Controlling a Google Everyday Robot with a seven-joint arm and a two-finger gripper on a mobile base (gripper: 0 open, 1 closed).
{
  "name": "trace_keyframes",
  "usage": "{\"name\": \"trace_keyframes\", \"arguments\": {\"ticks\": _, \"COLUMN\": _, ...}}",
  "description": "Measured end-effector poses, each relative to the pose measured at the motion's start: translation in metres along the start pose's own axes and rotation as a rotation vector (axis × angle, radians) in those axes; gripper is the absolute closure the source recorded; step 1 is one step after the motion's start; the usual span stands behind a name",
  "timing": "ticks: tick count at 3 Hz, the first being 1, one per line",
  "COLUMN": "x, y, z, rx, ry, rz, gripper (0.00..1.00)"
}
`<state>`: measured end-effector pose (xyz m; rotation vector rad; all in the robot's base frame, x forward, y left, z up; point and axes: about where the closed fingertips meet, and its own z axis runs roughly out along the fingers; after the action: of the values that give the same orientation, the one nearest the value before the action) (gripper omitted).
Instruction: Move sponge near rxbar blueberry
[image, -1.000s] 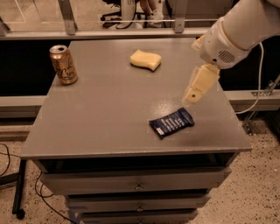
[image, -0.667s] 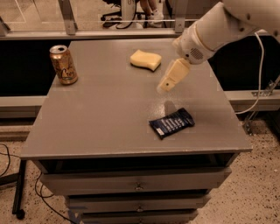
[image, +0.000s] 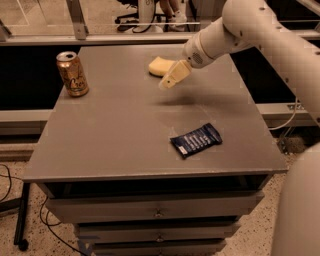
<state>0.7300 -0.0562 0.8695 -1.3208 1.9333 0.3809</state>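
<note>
I have the gripper (image: 168, 83) hanging just above the table (image: 110, 135) at its far side, right at the near-right edge of the sponge (image: 157, 66). From this view it overlaps that corner of the sponge. I cannot tell whether it is touching the foam or just short of it, and I cannot tell whether it is set wide or narrow.

The arm comes in from the right and slants down to the left, which I judge is meant to bring the tool over the sponge from its open side. The sponge lies flat near the far edge, a little right of centre. The rxbar blueberry (image: 196, 140) lies flat and skewed toward the near right, well apart from the sponge, so the whole carry is not yet done. A gold can (image: 72, 74) stands upright at the far left, clear of the route between the two. Drawers (image: 157, 212) sit below the tabletop.

A second ago the gripper was on the right side, just beyond the bar. Since then it has swung away from me and leftward, crossing the middle of the table to reach the sponge. The sponge, the bar and the can lie where they were.
</note>
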Motion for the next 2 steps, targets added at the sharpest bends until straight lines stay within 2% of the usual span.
{"name": "trace_keyframes", "arguments": {"ticks": 1, "x": 0.006, "y": -0.034, "z": 0.027, "rx": 0.038, "ry": -0.014, "rz": 0.056, "gripper": 0.0}}
{"name": "trace_keyframes", "arguments": {"ticks": 2, "x": 0.014, "y": -0.055, "z": 0.043, "rx": 0.051, "ry": -0.005, "rz": 0.12, "gripper": 0.16}}
